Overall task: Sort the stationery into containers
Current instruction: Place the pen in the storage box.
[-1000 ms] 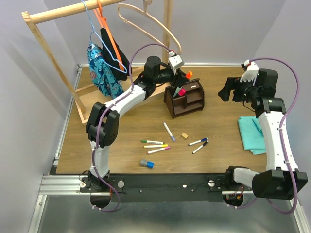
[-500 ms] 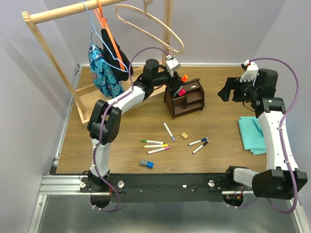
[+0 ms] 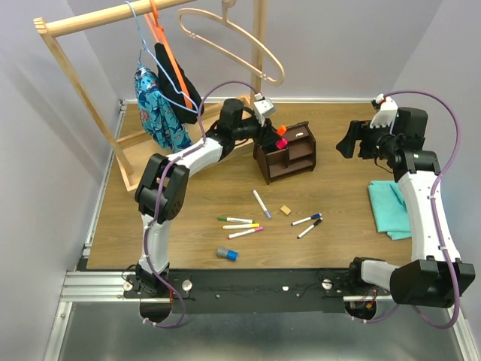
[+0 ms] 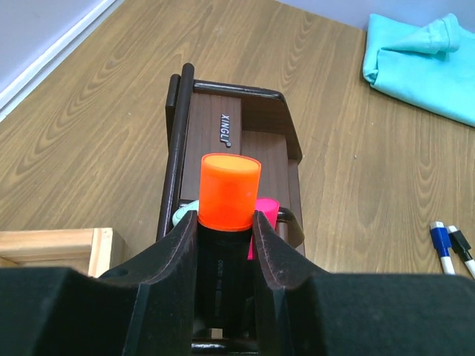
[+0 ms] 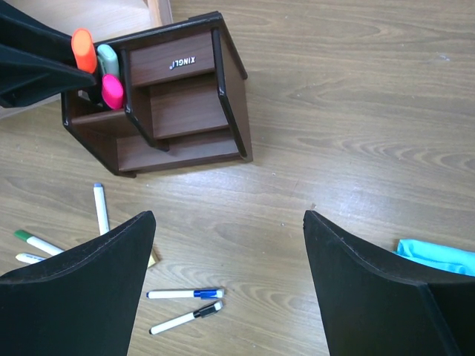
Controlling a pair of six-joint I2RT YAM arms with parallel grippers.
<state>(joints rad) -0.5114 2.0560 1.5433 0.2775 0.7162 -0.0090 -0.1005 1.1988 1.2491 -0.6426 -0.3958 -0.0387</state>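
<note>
My left gripper is shut on a chunky black highlighter with an orange end, held upright at the near-left compartment of the dark brown organiser. A pink-red-ended highlighter stands in that compartment beside it, and a mint-capped item too. In the right wrist view the orange end rises above the organiser. Several white markers lie on the table, with a tan cube and a grey-blue cylinder. My right gripper is open and empty, held high to the organiser's right.
A pale wooden clothes rack with hangers and hung cloth stands at the back left, close behind my left arm. A folded teal cloth lies at the right, under my right arm. Blue- and black-capped markers lie below my right gripper.
My left gripper has come down and to the left with the orange-ended highlighter, closer to the organiser's compartment beside the pink one. The right arm has not moved.
</note>
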